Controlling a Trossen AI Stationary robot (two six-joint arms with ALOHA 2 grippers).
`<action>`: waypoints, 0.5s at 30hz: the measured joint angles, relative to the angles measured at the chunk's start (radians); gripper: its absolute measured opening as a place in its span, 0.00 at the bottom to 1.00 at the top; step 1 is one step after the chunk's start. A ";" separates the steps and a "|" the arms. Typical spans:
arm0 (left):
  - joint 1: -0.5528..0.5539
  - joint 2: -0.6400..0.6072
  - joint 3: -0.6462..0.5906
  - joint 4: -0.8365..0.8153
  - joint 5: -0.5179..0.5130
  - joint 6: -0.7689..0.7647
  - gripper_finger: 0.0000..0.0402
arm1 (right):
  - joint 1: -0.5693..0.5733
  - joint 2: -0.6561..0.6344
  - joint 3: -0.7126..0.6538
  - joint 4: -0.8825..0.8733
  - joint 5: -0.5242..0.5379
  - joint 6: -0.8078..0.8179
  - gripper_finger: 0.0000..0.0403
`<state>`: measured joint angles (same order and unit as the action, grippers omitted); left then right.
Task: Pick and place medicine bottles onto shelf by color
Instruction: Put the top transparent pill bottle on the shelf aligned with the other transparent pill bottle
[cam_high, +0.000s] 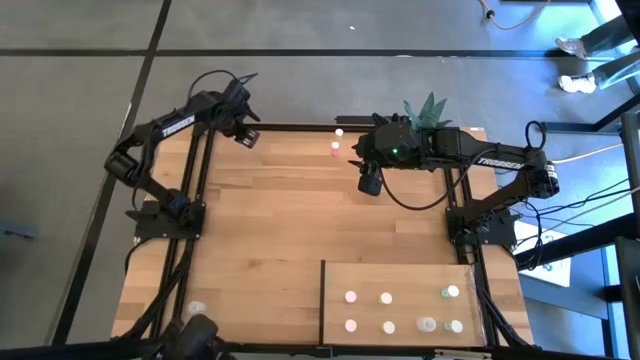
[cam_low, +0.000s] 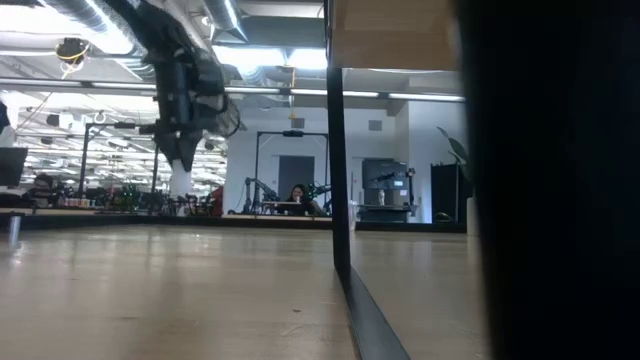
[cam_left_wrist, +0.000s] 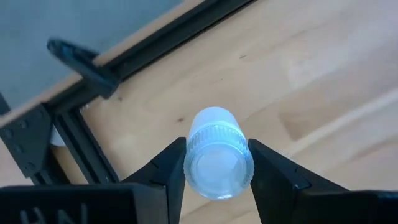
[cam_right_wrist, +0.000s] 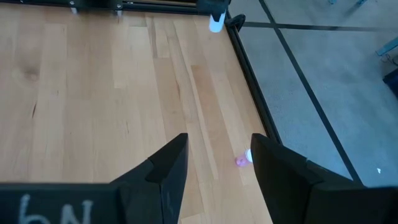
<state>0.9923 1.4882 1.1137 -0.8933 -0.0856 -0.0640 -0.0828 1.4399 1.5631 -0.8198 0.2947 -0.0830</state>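
From above, the left gripper (cam_high: 246, 137) hangs over the far left corner of the striped wooden tabletop (cam_high: 270, 220), while the flat pale wood shelf panel with its thin dark edge (cam_high: 400, 280) lies at the near right, diagonally across and well apart from it; seven small whitish round bottles already stand there, the two at the right end tinted green (cam_high: 444, 293). The right gripper (cam_high: 369, 184) hovers over the far middle of the table, near a tiny pink bottle (cam_high: 335, 150) and a whitish one (cam_high: 339, 132) by the far edge, so the right arm is the nearer one to those. In the low view a dark arm with a pale thing at its tip (cam_low: 181, 180) hangs clear above the boards; which arm it is I cannot tell from here. In the left wrist view the two dark fingers (cam_left_wrist: 168, 171) are clamped on a small white ribbed-cap medicine bottle (cam_left_wrist: 217, 158), its long axis running straight out between them, cap end toward the camera, held off the wood. In the right wrist view the fingers (cam_right_wrist: 165, 168) stand apart and empty, and the pink bottle (cam_right_wrist: 242, 160) lies on its side ahead of them, just off one fingertip toward the table's edge. The held bottle's carry, I judge, must run the whole diagonal to the shelf.
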 joint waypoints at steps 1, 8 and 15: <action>-0.015 -0.020 0.000 -0.002 0.000 0.008 0.34 | 0.000 0.000 0.000 0.000 0.000 -0.001 0.44; -0.172 -0.117 0.000 -0.070 0.035 0.049 0.34 | 0.000 0.000 0.000 0.000 0.000 -0.001 0.44; -0.398 -0.114 0.000 -0.130 0.037 0.042 0.34 | 0.000 0.000 0.000 0.000 0.000 -0.001 0.44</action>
<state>0.5947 1.3744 1.1137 -1.0229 -0.0488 -0.0218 -0.0826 1.4399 1.5631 -0.8196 0.2947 -0.0838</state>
